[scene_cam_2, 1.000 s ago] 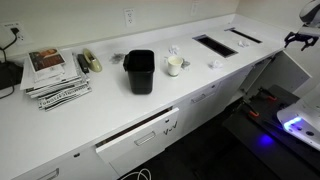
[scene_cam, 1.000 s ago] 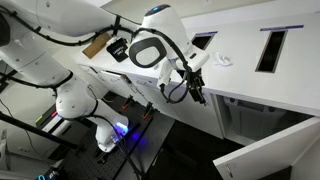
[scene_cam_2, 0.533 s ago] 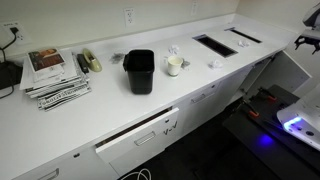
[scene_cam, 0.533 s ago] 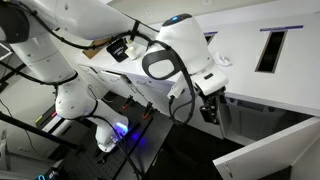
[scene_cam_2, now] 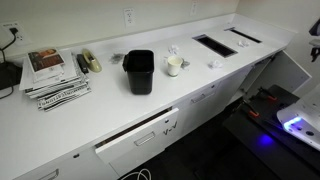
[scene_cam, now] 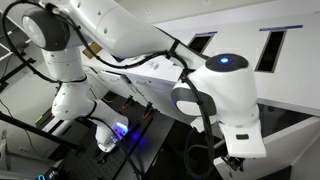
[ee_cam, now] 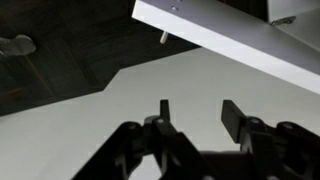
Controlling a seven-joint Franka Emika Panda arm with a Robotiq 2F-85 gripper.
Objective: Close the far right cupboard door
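Across the desk (scene_cam_2: 110, 110) in an exterior view, you have a stack of magazines (scene_cam_2: 55, 72) at the left, then a black bin (scene_cam_2: 139, 71) and a white cup (scene_cam_2: 175, 65) near the middle. The far right cupboard door (scene_cam_2: 297, 74) stands swung open at the right edge. At the bottom of your wrist view, the gripper (ee_cam: 198, 108) has its jaws apart, facing a plain white panel.

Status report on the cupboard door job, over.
Tool open, empty. Far right cupboard door open, swung out. No blocker seen.
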